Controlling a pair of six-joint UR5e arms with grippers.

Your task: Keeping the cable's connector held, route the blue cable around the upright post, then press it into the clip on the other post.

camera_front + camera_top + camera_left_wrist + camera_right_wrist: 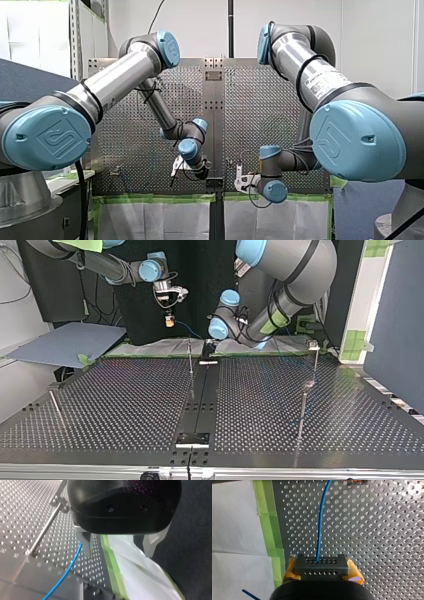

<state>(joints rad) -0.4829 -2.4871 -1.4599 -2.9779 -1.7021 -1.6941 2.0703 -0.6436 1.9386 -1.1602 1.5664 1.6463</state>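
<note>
My right gripper [322, 568] has yellow pads and is shut on the dark grey connector block [321, 564]. The blue cable [320, 522] leaves the block and runs ahead over the perforated table. In the top view this gripper [170, 321] hangs high at the upper left, beyond the table's far edge. My left gripper [118, 552] stands open with nothing between its fingers [86, 543]. The blue cable [68, 568] passes just beside one finger, outside the gap. Ahead of it a thin upright post [45, 531] carries a metal bracket [58, 500] at its top. My left gripper [209, 346] is low at the far edge.
Several thin posts stand on the perforated table [125, 405]: one near the far middle [190, 360], two at the top view's right [315, 362] [302, 410], one at its left [56, 409]. Green tape [113, 565] and white sheeting [140, 575] edge the table.
</note>
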